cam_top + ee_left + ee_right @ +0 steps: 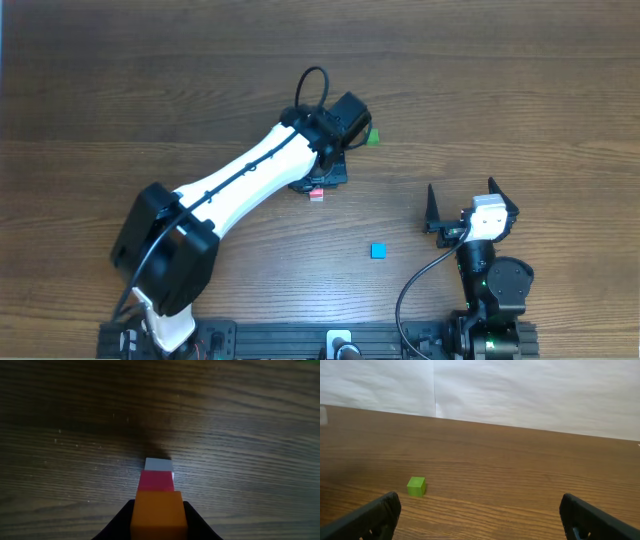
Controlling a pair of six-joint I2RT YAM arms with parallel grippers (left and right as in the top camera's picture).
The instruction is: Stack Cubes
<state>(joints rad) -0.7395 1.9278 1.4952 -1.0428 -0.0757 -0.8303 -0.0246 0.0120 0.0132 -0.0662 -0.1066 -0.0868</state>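
The left gripper clamps an orange cube by two opposite faces, holding it square over a red cube that sits against a pale grey cube — whether those two are stacked or side by side cannot be told. The alignment suggests the orange cube is being lined up as the next layer. The right gripper, fingers spread wide and empty, is parked near its own base, likely to keep the middle free. A blue cube lies apart on open wood between the arms; a green cube rests just beyond the left wrist. The table offers broad room on every side — no edge crowds the work.
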